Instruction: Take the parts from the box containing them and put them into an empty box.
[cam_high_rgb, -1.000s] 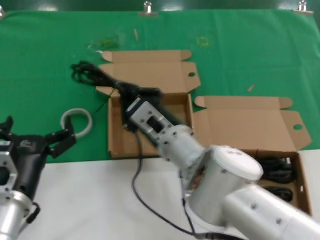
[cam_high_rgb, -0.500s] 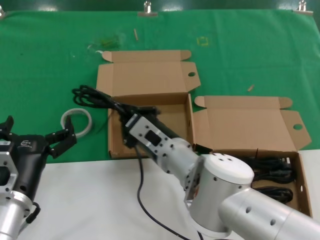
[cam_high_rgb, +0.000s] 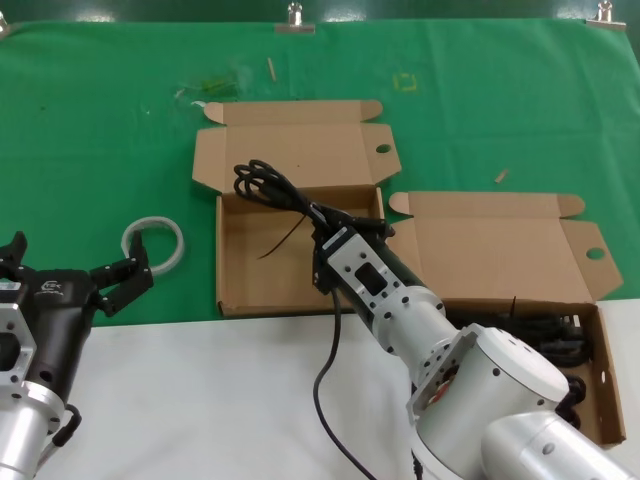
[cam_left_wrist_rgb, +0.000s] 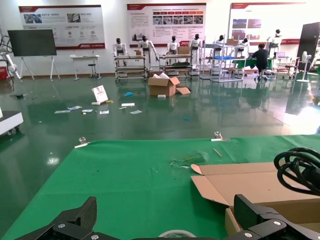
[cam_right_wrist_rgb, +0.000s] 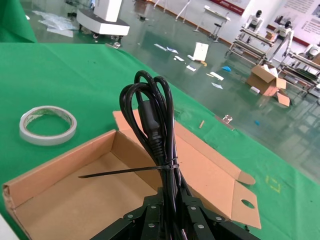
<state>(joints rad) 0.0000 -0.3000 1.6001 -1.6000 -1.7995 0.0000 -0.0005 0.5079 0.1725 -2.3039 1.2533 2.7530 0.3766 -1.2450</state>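
Progress: one transfer in hand, none finished as far as you can see. Your right gripper (cam_high_rgb: 322, 222) has its fingers clamped on a coiled cable (cam_high_rgb: 268, 185), bound by a thin tie, and holds it above the empty box (cam_high_rgb: 250, 275). The coil juts toward that box's raised lid; whether it touches the lid cannot be told.

Item, empty box: on the green cloth of the desk (cam_high_rgb: 100, 120), lid hinged open. You can see only bare cardboard floor inside; nothing has been set down yet.

Item, full box (cam_high_rgb: 600, 330): to the right and nearer the robot, lid open. More black cables (cam_high_rgb: 545, 335) lie in it, partly hidden behind the right arm, so you cannot count them. Several trips likely remain.

Item, tape ring (cam_high_rgb: 154, 243): on the cloth left of the empty box, apart from it, no part of the job.

Item, left gripper (cam_high_rgb: 65, 272): parked above the desk at the left near the tape ring, fingers spread, holding nothing.
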